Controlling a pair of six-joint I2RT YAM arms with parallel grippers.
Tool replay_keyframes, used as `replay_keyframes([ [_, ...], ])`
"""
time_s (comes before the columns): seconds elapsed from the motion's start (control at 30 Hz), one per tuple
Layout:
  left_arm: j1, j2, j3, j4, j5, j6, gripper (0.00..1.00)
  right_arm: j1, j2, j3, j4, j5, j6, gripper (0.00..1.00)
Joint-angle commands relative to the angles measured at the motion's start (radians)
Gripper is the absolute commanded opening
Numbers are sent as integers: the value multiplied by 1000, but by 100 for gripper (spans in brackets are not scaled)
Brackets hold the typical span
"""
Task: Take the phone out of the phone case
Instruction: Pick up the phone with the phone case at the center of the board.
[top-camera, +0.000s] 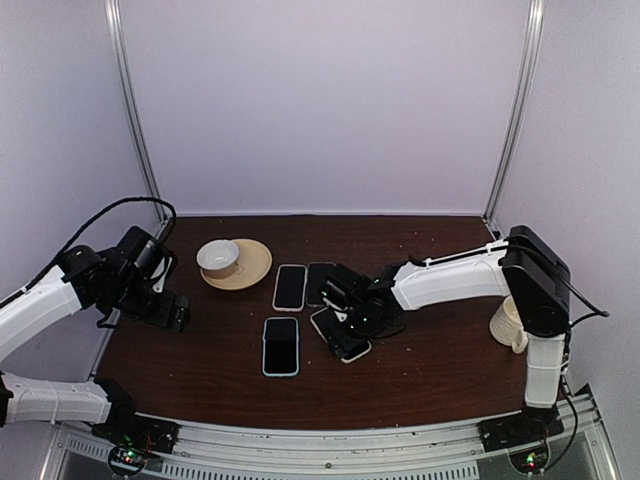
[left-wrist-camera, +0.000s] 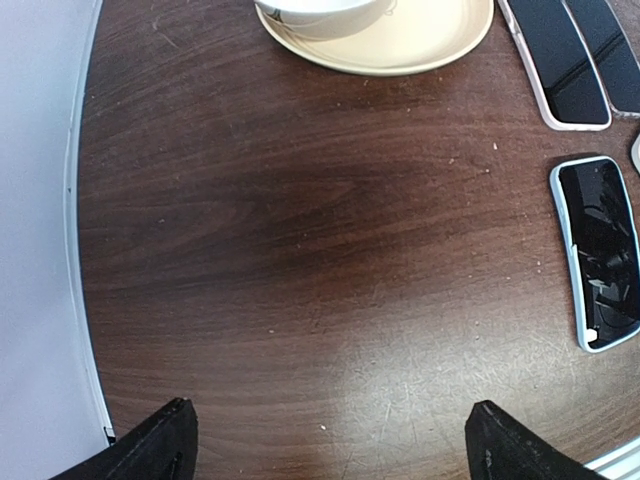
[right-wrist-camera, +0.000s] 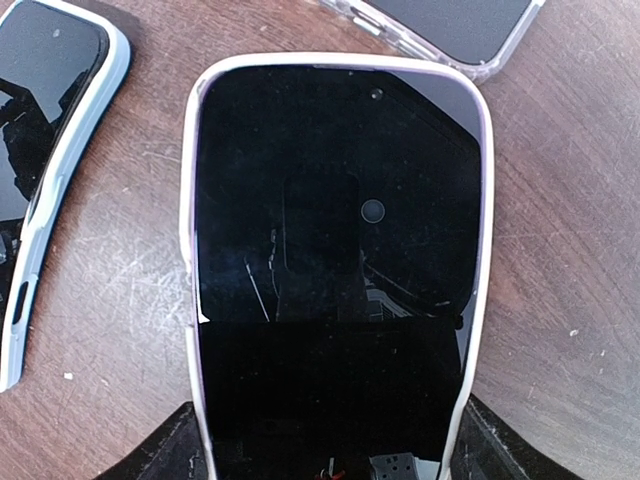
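A phone (right-wrist-camera: 335, 200) with a dark screen lies face up on the table in a whitish phone case (right-wrist-camera: 187, 250). My right gripper (right-wrist-camera: 325, 440) straddles its near end, one finger against each long edge of the case. From above, the same phone (top-camera: 352, 347) lies tilted, partly under the right gripper (top-camera: 348, 318). My left gripper (left-wrist-camera: 330, 440) hangs open over bare wood at the table's left side (top-camera: 165, 305), holding nothing.
A phone in a light-blue case (top-camera: 281, 345) lies left of the held one, and two more phones (top-camera: 289, 287) (top-camera: 319, 282) lie behind. A cream plate (top-camera: 250, 270) with a white bowl (top-camera: 218, 257) stands back left. A pale mug (top-camera: 510, 322) stands by the right arm.
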Motion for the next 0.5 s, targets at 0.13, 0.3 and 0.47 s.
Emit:
replay_keyframes([
  [0.13, -4, -67, 3, 62, 92, 57, 94, 3, -105, -91, 60, -10, -121, 51],
  [0.3, -4, -105, -15, 133, 281, 99, 90, 11, -195, -112, 116, -1, -173, 48],
  [0.47, -4, -73, -12, 198, 479, 124, 85, 33, -282, -134, 170, 44, -233, 48],
])
